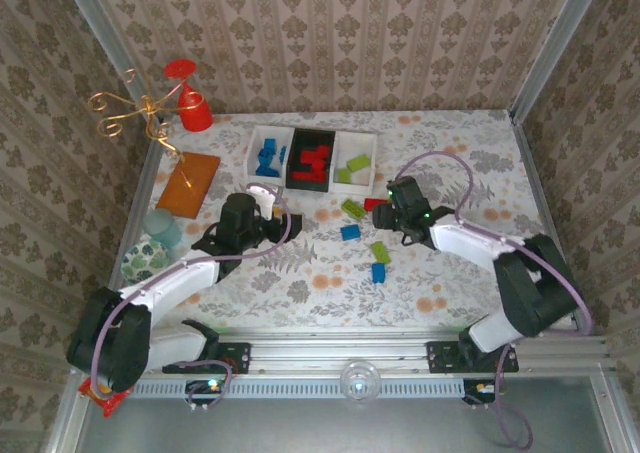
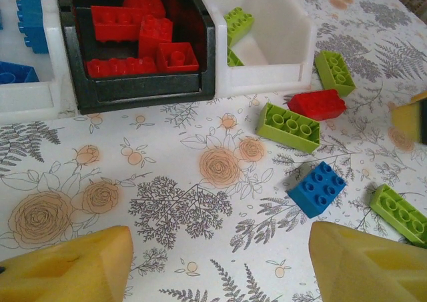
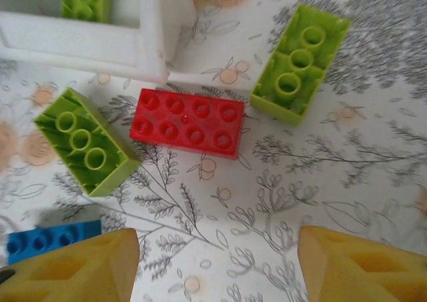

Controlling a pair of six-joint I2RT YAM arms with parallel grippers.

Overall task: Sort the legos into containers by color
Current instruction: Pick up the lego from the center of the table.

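On the floral table (image 3: 373,182), I see the red lego (image 3: 187,123) just ahead of my right gripper (image 3: 217,255), which is wide open and empty, the brick's long axis spanning the jaws.

blue brick (image 3: 50,239): lower left, its lower side is hiding under the yellow pad (image 3: 73,265)
white bin (image 3: 80,45): the top edge is cropping it
lime brick (image 2: 398,213): the top edge is clipping it
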